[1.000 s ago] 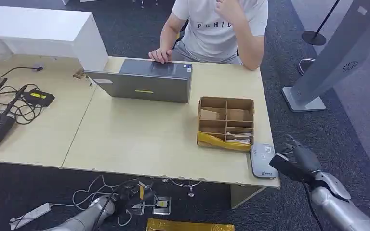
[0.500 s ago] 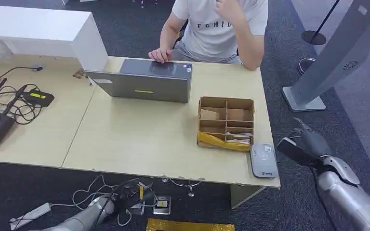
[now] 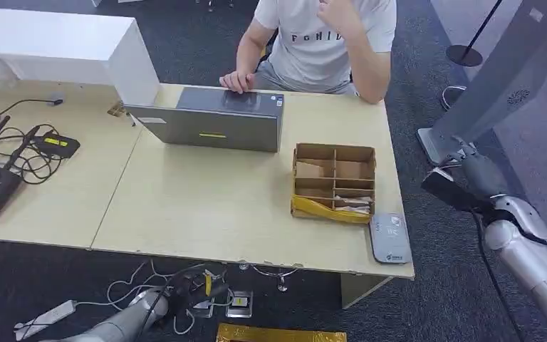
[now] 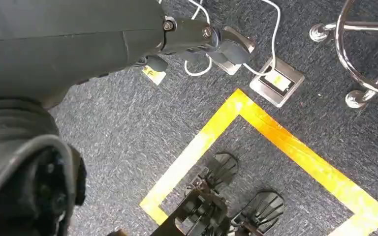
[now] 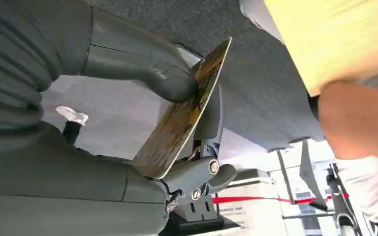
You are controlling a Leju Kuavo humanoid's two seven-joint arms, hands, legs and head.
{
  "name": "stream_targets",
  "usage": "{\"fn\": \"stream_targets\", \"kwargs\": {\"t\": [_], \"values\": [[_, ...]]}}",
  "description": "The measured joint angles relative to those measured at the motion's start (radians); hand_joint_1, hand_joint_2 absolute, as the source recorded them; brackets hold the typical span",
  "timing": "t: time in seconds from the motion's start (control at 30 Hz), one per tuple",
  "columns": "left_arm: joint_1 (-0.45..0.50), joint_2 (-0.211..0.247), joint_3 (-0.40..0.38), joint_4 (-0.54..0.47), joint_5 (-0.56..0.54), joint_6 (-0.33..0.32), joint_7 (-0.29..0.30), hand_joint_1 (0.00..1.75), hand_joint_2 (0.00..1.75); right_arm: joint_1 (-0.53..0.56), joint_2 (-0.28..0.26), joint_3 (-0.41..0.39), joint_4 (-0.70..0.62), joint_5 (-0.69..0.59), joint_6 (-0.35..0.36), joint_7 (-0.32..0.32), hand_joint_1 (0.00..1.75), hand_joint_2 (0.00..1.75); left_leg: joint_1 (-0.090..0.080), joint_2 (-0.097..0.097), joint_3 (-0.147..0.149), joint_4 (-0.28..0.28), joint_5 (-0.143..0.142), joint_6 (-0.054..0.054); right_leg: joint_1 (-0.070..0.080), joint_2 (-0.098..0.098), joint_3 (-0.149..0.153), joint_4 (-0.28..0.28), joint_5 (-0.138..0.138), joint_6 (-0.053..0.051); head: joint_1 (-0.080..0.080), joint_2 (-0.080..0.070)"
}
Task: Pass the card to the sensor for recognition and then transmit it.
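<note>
My right hand (image 3: 478,177) hovers off the table's right edge, level with the cardboard box, and grips a dark card (image 3: 447,188). In the right wrist view the thumb (image 5: 142,66) presses the card (image 5: 179,120) against the fingers behind it. The sensor (image 3: 389,237), a flat grey reader, lies on the table's front right corner, nearer to me than the card and to its left. A person in a white shirt (image 3: 327,35) sits at the far side with one hand on the laptop. My left hand (image 3: 185,288) hangs low by the floor, fingers (image 4: 202,39) extended, holding nothing.
A grey laptop (image 3: 214,125) sits at the back centre of the wooden table (image 3: 206,206). A divided cardboard box (image 3: 335,182) stands just behind the sensor. Cables and a black router (image 3: 0,174) lie at the left. A grey kiosk stand (image 3: 498,85) rises close to my right hand.
My right hand has carried the card up and away from the sensor, toward the far right beside the kiosk base. The left arm and the person have stayed put.
</note>
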Motion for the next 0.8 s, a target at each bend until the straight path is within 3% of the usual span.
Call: {"fn": "stream_targets", "kwargs": {"t": [0.8], "values": [[-0.010, 0.002, 0.001, 0.000, -0.052, -0.016, 0.000, 0.00, 0.00, -0.077, 0.191, 0.008, -0.004, 0.010, -0.018, -0.034, 1.75, 1.75, 0.000, -0.001, -0.001, 0.000, 0.000, 0.000, 0.000, 0.000, 0.000, 0.000, 0.000, 0.000, 0.000, 0.000]]}}
